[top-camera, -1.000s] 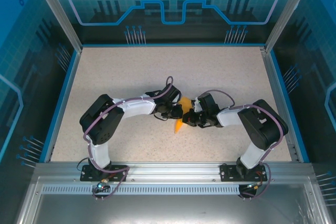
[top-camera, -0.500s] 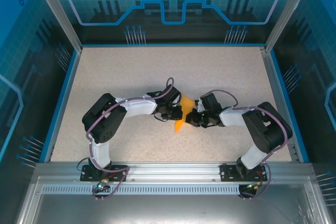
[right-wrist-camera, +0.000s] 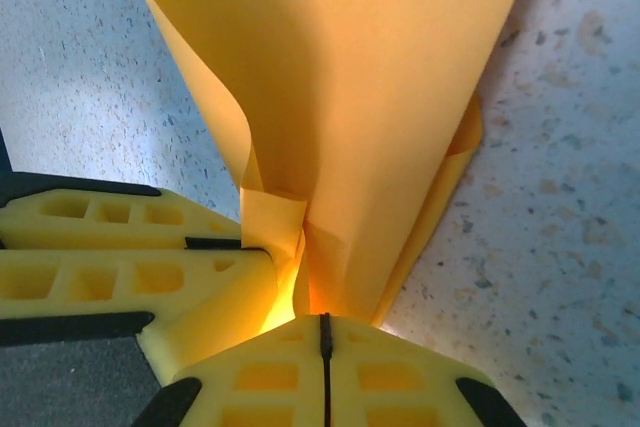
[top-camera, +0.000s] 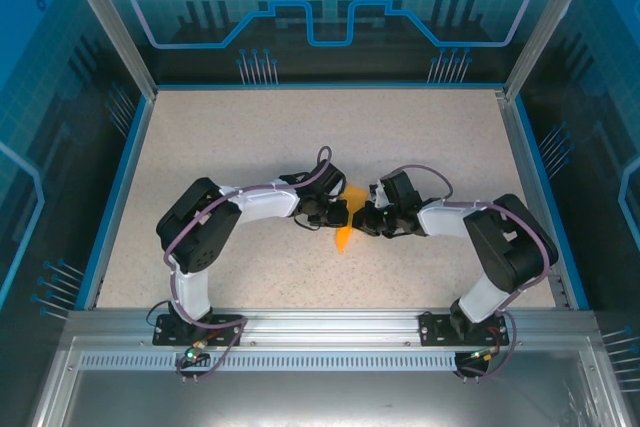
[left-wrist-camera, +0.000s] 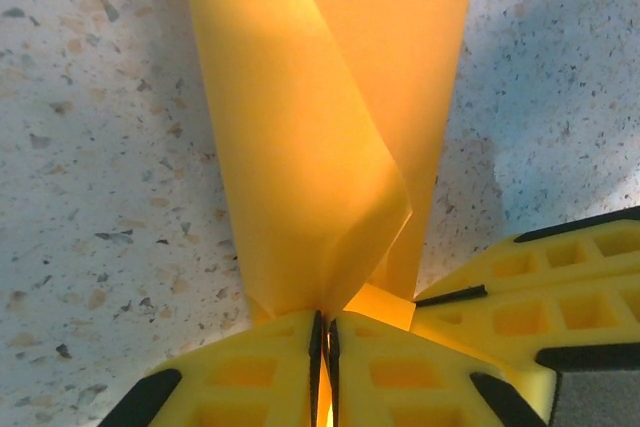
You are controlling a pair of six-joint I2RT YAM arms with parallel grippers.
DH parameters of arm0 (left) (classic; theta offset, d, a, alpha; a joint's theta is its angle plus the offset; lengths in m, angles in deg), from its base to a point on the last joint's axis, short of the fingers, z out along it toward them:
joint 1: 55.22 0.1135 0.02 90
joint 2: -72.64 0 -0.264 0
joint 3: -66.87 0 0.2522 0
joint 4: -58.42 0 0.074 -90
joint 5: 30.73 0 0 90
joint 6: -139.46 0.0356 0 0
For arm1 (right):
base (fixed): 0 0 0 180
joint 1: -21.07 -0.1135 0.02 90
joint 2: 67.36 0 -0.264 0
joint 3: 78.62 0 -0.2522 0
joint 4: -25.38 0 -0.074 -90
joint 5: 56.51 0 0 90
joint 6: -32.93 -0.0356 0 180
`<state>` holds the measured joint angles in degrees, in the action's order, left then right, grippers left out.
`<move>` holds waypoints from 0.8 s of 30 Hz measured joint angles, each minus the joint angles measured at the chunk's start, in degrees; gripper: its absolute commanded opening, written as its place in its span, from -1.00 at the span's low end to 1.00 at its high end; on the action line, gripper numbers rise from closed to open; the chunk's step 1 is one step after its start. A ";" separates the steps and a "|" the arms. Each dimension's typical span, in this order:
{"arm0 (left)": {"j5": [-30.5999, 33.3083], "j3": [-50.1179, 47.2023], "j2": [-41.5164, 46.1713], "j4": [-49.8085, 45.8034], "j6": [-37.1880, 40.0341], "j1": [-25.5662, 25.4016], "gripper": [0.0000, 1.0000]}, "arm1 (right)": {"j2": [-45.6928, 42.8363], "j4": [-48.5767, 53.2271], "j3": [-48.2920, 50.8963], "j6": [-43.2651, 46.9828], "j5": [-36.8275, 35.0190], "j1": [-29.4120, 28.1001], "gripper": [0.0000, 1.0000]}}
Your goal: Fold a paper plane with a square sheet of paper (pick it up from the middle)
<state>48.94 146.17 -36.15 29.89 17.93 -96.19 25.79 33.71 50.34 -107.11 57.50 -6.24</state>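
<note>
Top external: left tool (top-camera: 338, 215) and right tool (top-camera: 364, 219) both pinch the square sheet of paper (top-camera: 343, 239) between them, tip pointing near.

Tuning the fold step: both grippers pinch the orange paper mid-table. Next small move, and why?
Probably lower both grippers together until the square sheet of paper lies flat on the table. The left gripper and right gripper are each shut on it, close side by side, and its layers curl loosely rather than lying creased. Flat on the table, the fold could likely be pressed.
</note>
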 measured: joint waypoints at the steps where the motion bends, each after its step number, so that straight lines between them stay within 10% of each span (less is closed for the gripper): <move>1: 0.02 0.00 0.00 0.00 0.00 0.00 -0.74 | -0.37 0.74 -0.15 0.24 -0.04 0.00 -0.86; 24: 0.00 0.66 -0.02 -0.42 0.09 0.00 -0.73 | 3.91 1.36 -2.60 1.70 -0.63 0.00 -0.87</move>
<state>48.94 146.83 -36.17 29.48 18.02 -96.19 29.70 35.06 47.74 -105.41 56.86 -6.24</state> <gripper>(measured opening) 0.133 0.068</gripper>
